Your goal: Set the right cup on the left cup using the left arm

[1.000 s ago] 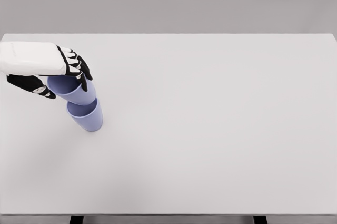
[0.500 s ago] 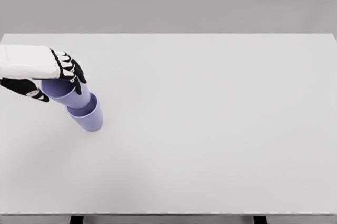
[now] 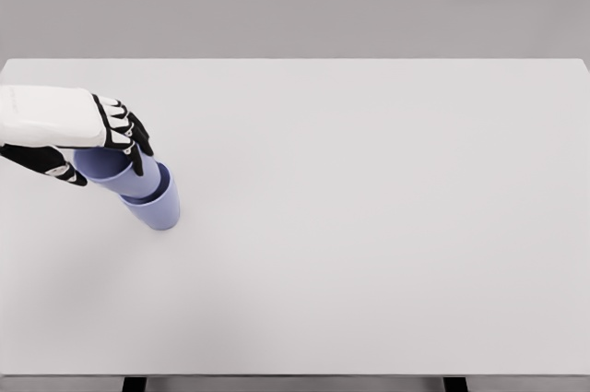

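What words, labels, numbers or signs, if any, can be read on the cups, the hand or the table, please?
None: no readable text shows anywhere in the head view.
The upper cup, held in the left hand, is plain blue, with no print.
The lower cup is plain blue too.
The white table bears no label or mark.
The hand's black and white patches are not lettering.

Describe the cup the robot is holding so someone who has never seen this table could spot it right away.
Look at the left end of the white table, where two pale blue cups sit nested. The held cup is the upper one, tilted, its base inside the lower cup that stands on the table. It is the only one with the left hand and its black fingers wrapped around its rim.
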Robot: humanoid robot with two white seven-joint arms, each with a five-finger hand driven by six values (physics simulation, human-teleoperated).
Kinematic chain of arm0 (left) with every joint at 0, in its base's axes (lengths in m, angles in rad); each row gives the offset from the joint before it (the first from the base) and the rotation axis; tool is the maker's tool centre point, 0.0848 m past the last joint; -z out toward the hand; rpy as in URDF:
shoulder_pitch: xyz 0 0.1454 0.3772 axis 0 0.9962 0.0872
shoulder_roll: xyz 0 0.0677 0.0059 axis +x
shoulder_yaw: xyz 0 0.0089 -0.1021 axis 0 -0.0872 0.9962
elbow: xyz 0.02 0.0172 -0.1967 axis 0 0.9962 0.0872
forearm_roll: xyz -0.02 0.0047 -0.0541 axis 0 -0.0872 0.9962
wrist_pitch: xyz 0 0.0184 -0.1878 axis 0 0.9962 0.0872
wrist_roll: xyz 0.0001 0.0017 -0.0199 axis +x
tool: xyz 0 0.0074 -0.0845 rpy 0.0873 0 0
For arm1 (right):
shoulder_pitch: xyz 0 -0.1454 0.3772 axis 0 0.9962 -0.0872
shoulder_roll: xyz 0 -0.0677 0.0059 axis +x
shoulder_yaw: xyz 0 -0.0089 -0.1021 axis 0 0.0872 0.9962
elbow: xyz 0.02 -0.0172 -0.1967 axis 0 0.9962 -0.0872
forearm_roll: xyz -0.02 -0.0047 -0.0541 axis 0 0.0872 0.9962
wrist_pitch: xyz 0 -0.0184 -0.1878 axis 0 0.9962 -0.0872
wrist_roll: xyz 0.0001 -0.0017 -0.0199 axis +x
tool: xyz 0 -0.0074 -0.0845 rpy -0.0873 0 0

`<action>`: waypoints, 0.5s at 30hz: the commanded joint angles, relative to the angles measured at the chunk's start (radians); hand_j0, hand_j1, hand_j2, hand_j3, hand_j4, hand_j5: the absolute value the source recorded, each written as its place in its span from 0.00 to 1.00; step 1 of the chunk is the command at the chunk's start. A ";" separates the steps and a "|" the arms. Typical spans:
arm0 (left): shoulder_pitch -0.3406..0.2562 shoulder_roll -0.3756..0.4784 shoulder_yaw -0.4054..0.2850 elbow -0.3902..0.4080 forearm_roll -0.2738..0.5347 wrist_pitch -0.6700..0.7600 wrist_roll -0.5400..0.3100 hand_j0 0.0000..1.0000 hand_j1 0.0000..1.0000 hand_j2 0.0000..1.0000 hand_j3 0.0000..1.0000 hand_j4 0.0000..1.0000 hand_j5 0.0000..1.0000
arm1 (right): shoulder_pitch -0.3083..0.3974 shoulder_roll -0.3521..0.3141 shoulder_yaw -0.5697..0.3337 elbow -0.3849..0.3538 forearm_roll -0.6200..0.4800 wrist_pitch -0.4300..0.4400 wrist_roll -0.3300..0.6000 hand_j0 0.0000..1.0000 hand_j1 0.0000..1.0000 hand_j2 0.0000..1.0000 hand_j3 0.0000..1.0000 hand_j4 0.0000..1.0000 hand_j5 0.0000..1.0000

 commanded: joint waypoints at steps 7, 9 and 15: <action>0.003 -0.013 0.002 0.003 -0.003 0.016 0.002 0.64 0.64 0.64 0.64 0.64 0.64 | 0.000 0.000 0.000 0.000 -0.001 0.000 -0.001 1.00 1.00 1.00 1.00 1.00 1.00; 0.003 -0.013 0.001 0.003 -0.003 0.016 0.002 0.64 0.64 0.64 0.64 0.64 0.64 | 0.000 0.000 0.000 0.000 0.000 0.000 0.001 1.00 1.00 1.00 1.00 1.00 1.00; 0.006 -0.022 -0.001 0.008 -0.006 0.019 0.002 0.64 0.64 0.64 0.64 0.64 0.64 | 0.000 0.000 0.000 0.000 0.000 0.000 0.001 1.00 1.00 1.00 1.00 1.00 1.00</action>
